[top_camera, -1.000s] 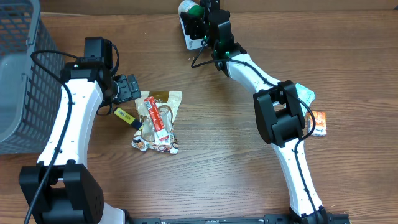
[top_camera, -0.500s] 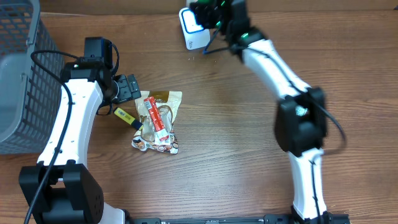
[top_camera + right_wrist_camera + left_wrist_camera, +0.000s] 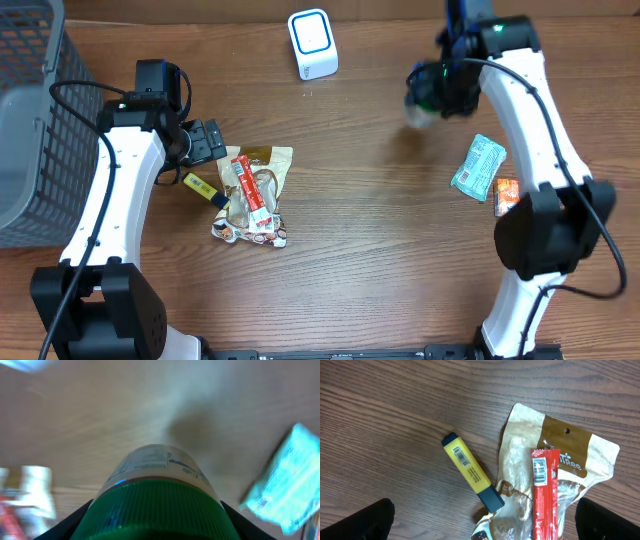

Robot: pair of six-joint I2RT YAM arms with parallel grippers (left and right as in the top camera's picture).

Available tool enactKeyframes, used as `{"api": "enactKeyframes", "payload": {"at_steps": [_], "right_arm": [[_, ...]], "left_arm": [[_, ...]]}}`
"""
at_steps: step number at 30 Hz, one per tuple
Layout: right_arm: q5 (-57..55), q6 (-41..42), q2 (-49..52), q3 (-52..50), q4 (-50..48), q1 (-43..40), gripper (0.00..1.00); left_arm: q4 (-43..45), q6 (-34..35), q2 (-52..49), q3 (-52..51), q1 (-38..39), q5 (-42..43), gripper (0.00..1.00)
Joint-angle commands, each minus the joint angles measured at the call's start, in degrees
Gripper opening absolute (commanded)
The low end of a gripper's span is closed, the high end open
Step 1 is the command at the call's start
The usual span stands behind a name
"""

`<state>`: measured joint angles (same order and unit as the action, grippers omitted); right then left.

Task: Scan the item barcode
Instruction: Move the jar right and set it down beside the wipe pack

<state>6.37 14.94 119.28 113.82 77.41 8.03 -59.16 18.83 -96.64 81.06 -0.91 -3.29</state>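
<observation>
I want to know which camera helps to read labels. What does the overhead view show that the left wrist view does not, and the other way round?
Only the overhead view: the white scanner, the grey basket, the teal packet, the orange packet, and the right end effector holding a green-capped jar. Only the left wrist view: a barcode on the yellow highlighter and another on the red stick, clear as stripes. Both: the highlighter, the red stick, the brown pouch under it, and the wooden table.

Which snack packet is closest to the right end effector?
The teal packet, lying near the right end effector gripping the green-lidded jar. The small orange packet lies beyond it; the red packet and tan pouch lie much farther away.
</observation>
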Motion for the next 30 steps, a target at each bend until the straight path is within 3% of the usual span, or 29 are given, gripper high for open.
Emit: {"api": "enactKeyframes", "payload": {"at_steps": [1,8,21,24,25,26,30], "right_arm": [[-1.0,0.0,0.6,-7.0,-1.8,-0.4,0.12],[-9.7,0.0,0.6,-17.2,-9.0,-0.7,0.12],[-21.2,0.0,0.6,-19.5,-7.6,-2.5,0.2],[-21.4,0.0,0.6,-19.5,-5.6,-4.2,0.3],[-21.4,0.0,0.6,-19.5,-5.0,-4.8,0.37],[-21.1,0.0,0.6,-19.5,-4.5,-6.0,0.54],[-19.1,0.0,0.5,-18.8,-4.0,-8.7,0.84]], "left_arm": [[0.0,-1.3,0.7,0.6,-0.2,-0.3,1.0],[0.0,-1.3,0.7,0.6,-0.2,-0.3,1.0],[0.0,-1.3,0.7,0.6,-0.2,-0.3,1.0],[0.0,-1.3,0.7,0.6,-0.2,-0.3,1.0],[0.0,-1.3,0.7,0.6,-0.2,-0.3,1.0],[0.0,-1.3,0.7,0.6,-0.2,-0.3,1.0],[0.0,-1.3,0.7,0.6,-0.2,-0.3,1.0]]}}
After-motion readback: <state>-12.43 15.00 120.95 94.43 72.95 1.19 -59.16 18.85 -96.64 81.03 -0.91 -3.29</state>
